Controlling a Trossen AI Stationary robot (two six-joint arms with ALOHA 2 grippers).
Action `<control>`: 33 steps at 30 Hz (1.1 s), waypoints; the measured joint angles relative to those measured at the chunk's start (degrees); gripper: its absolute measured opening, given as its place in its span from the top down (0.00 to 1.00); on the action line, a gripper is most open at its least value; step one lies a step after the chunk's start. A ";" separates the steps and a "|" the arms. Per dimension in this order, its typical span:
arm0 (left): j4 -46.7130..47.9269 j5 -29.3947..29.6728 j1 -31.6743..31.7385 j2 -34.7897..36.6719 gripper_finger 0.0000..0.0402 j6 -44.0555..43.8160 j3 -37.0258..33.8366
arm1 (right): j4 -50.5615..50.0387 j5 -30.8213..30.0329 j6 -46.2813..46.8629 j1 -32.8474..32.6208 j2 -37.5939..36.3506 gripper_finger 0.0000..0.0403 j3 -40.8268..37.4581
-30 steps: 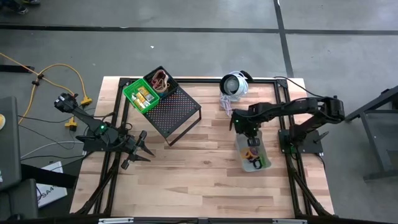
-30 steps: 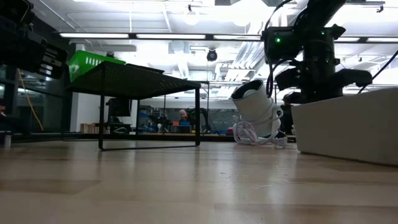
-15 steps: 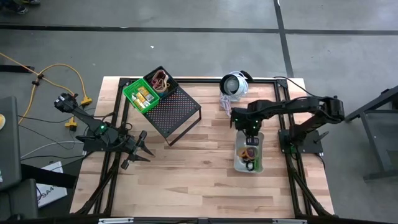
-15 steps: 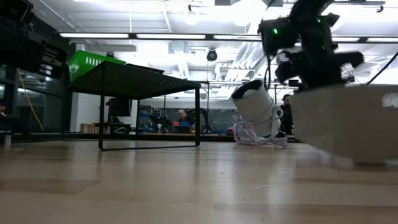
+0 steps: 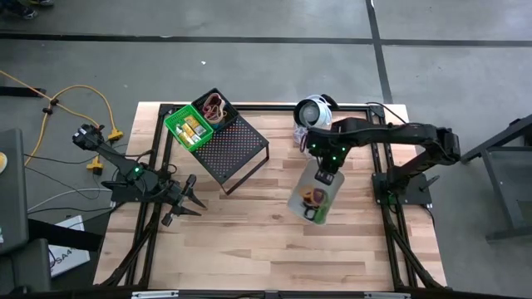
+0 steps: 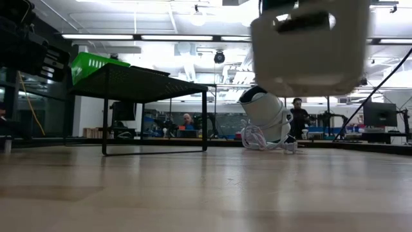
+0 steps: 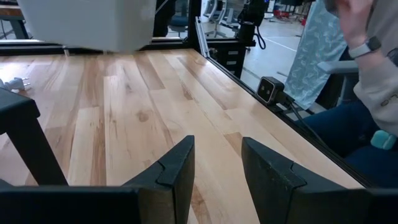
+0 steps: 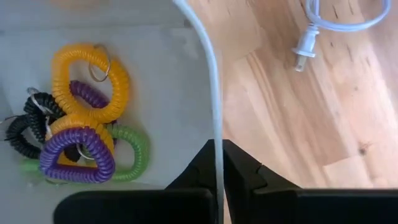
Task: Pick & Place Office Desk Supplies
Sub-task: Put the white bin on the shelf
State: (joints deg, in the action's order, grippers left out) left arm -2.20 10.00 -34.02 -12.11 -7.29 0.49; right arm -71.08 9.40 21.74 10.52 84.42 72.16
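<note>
A grey bin (image 5: 316,197) hangs in the air over the table's right half; the low view shows it (image 6: 309,48) high above the wood. Inside lie coiled elastic loops (image 8: 84,127) in orange, purple, green and black. My right gripper (image 5: 326,164) is shut on the bin. My left gripper (image 5: 187,203) waits open near the table's left edge, nothing between its fingers (image 7: 177,168). A green bin (image 5: 187,129) and a black bin (image 5: 214,108) sit on top of the black mesh rack (image 5: 237,149). My right gripper pinches the grey bin's thin wall at its rim (image 8: 215,127), on the end nearest the table's far edge, one finger (image 8: 198,169) inside the bin and one outside. The fingers point down from above. The bin is lifted clear of the table, its floor about level.
A round white-and-black device (image 5: 313,112) with its cord and plug (image 8: 305,43) lies at the far edge just beyond the bin. The mesh rack stands at the far left. A seated person (image 7: 373,68) shows past the table in the left wrist view.
My right gripper has risen and rolled, staying shut on the grey bin. The bin has left the table and now hangs clear, turned about so that its near end has swung toward the table's left.
</note>
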 joint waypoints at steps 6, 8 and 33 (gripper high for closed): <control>0.00 0.24 -0.01 0.02 0.68 0.00 0.00 | -0.60 2.03 6.02 -0.83 0.00 0.99 4.35; 0.00 0.22 -0.02 -0.01 0.68 0.00 0.00 | -0.68 1.98 7.51 -1.23 0.00 0.99 5.60; 0.00 0.15 -0.02 -0.01 0.68 0.00 0.00 | 12.21 1.10 17.51 0.53 0.44 0.99 8.94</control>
State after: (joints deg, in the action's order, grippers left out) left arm -2.20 10.15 -34.04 -12.12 -7.29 0.49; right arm -58.87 10.50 39.24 11.05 84.86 81.10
